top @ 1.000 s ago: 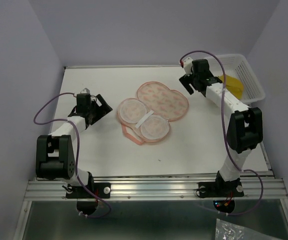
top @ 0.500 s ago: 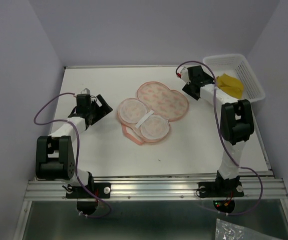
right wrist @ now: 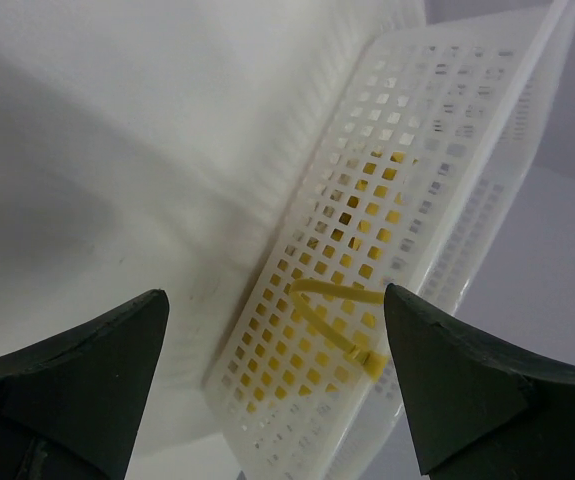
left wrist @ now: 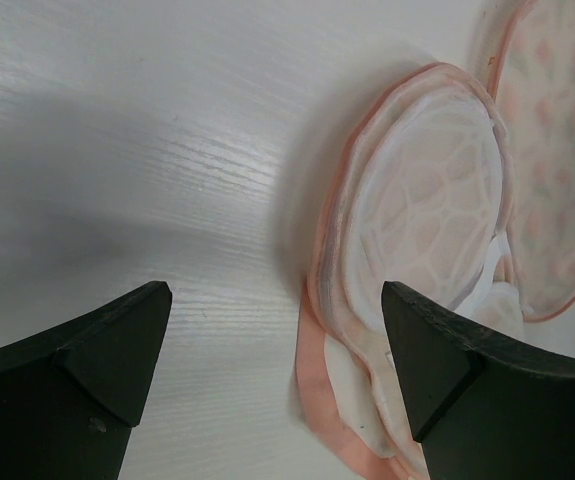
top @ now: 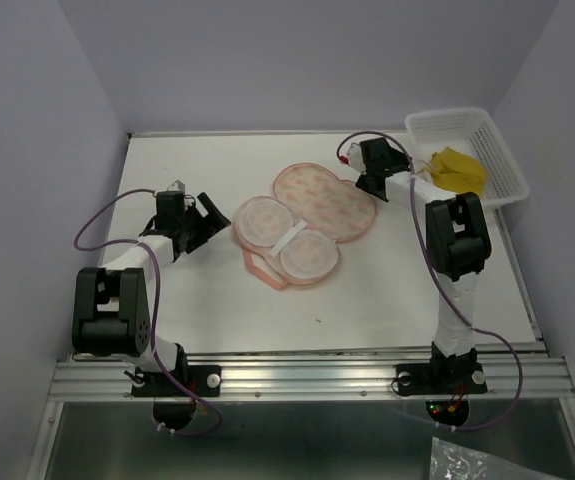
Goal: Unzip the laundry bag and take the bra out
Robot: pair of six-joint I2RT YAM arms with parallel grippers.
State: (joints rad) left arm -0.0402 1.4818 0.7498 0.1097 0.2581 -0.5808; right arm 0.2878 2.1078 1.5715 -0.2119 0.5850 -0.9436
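Note:
The pink laundry bag [top: 312, 215] lies open on the table, its orange-printed lobes behind and its pale mesh inner faces [left wrist: 437, 210] in front. The mustard-yellow bra [top: 459, 168] lies in the white lattice basket [top: 497, 140] at the back right; a thin yellow strap [right wrist: 332, 320] hangs out over the basket wall. My left gripper [top: 210, 215] is open and empty, just left of the bag. My right gripper [top: 372, 180] is open and empty, between the bag and the basket.
The basket wall [right wrist: 367, 230] fills the right wrist view close ahead. A loose pink strap loop [top: 259, 265] lies at the bag's front left. The table's right edge runs under the basket.
My right gripper has lowered beside the basket, empty. My left gripper has shifted slightly right toward the bag. The bra stays in the basket.

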